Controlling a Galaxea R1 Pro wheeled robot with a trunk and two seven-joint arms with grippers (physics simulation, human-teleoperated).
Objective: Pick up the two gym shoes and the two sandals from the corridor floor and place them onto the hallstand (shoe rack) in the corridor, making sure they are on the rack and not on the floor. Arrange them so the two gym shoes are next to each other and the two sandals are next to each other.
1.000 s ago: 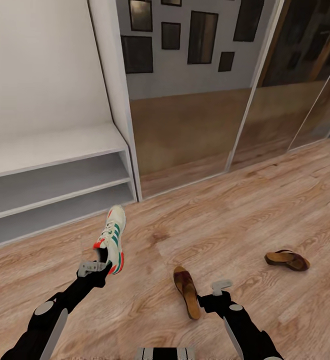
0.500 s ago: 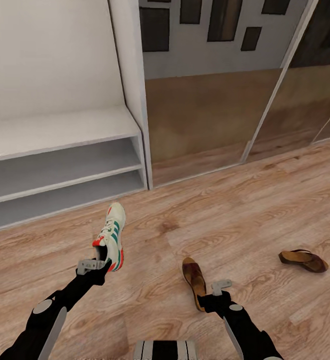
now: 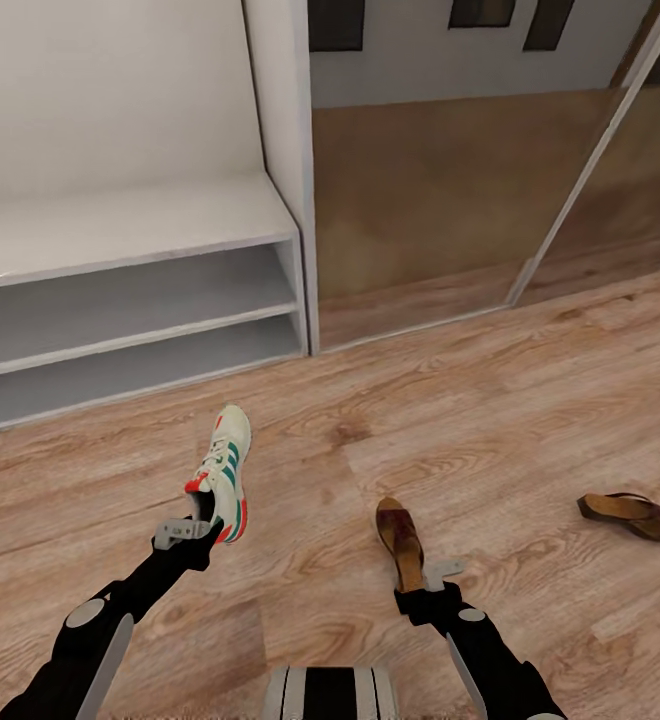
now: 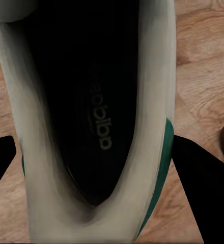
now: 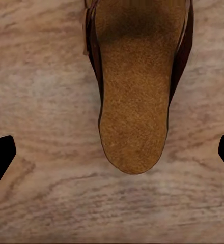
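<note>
**Shoe held, sandal waiting**
Your left hand (image 3: 192, 528) pinched the gym shoe (image 3: 224, 473) in front of the hallstand (image 3: 140, 230); your right hand (image 3: 432, 583), spread, hung over a sandal (image 3: 400, 540). Lift the shoe high enough to reach the bench.

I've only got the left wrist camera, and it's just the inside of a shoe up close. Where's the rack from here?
Observer: In the head view the hallstand stands ahead and to the left of the gym shoe.
Operator: What's the right arm doing?
Observer: The right gripper is open at the heel end of a sandal on the corridor floor.
Operator: And the other one?
Observer: The second sandal lies on the floor farther right.
</note>
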